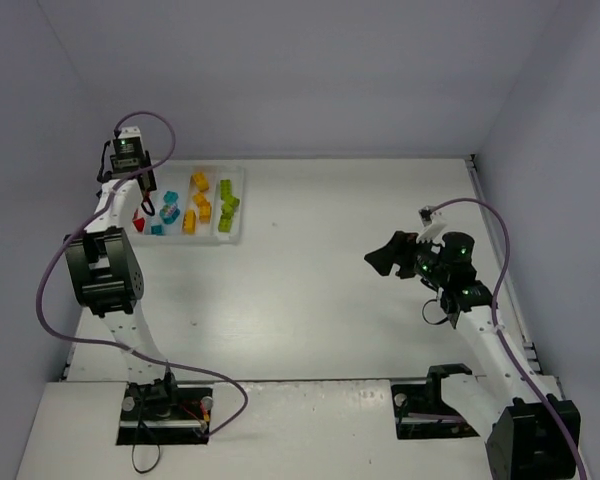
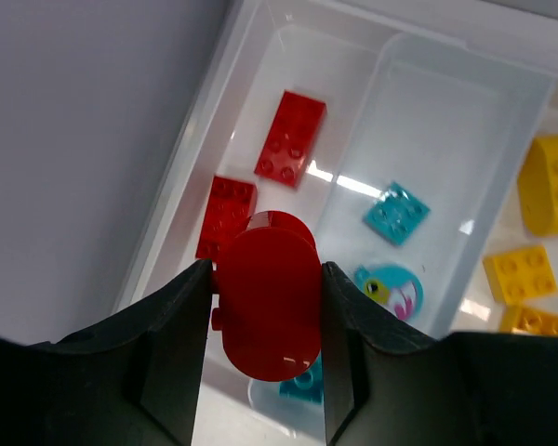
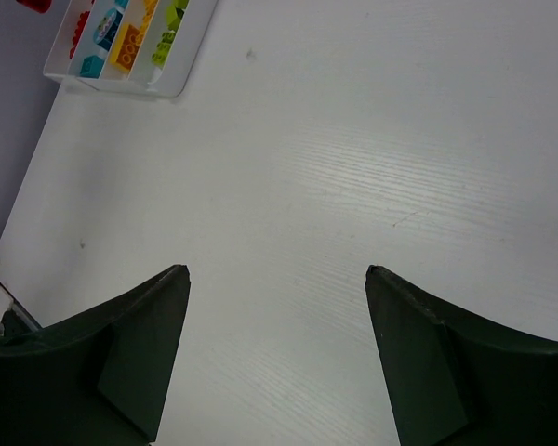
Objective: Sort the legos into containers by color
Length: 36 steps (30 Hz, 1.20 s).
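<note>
My left gripper [image 2: 266, 265] is shut on a rounded red lego [image 2: 266, 311], which fills the gap between both fingers. It hangs over the leftmost compartment of the white tray of containers [image 2: 181, 158]. Two flat red legos [image 2: 290, 137] lie in that compartment. Cyan legos [image 2: 396, 213] lie in the second compartment and yellow ones [image 2: 519, 272] in the third. From above, the left gripper [image 1: 147, 208] is at the tray's [image 1: 238, 200] left end, with green legos [image 1: 226, 205] in the right compartment. My right gripper [image 3: 277, 271] is open and empty above bare table.
The tray [image 3: 177, 88] sits at the table's far left, against the left wall [image 1: 40, 150]. The right arm [image 1: 450, 270] hovers at mid right, far from the tray. A purple cable [image 1: 50, 290] loops beside the left arm.
</note>
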Motion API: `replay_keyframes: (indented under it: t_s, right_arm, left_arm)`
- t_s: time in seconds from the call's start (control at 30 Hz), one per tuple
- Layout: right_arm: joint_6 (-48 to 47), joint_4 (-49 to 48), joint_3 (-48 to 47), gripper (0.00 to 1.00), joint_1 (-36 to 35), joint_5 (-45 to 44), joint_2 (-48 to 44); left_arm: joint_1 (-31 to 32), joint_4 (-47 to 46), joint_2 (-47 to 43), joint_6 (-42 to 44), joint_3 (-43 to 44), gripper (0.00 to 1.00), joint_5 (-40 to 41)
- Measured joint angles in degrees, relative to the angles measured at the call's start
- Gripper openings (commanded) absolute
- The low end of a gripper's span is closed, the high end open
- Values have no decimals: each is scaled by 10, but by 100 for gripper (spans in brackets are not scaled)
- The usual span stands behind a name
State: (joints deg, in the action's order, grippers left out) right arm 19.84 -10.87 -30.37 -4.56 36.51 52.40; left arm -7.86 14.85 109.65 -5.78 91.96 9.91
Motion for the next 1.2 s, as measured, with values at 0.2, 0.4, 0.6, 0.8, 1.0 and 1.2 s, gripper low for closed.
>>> replay_keyframes:
  t_s: [0.2,0.4,0.6,0.8,1.0,1.2]
  right_arm:
    - [-2,0,1,73,-1,9,6]
    - [-5,0,4,74,-1,10,23]
    - [-7,0,5,74,-4,10,30]
    - [-7,0,6,75,-4,10,30]
    - [-7,0,6,75,-4,11,30]
    - [-9,0,6,91,-5,10,24]
  left_arm:
    - [-23,-3,114,11,101,16,-10]
    - [-32,6,175,13,147,31,-22]
    - [-40,16,180,12,147,48,-32]
    - [-50,13,167,9,122,64,-40]
    - [-53,7,134,-5,83,65,-49]
    - [-46,-5,9,-39,3,70,-80]
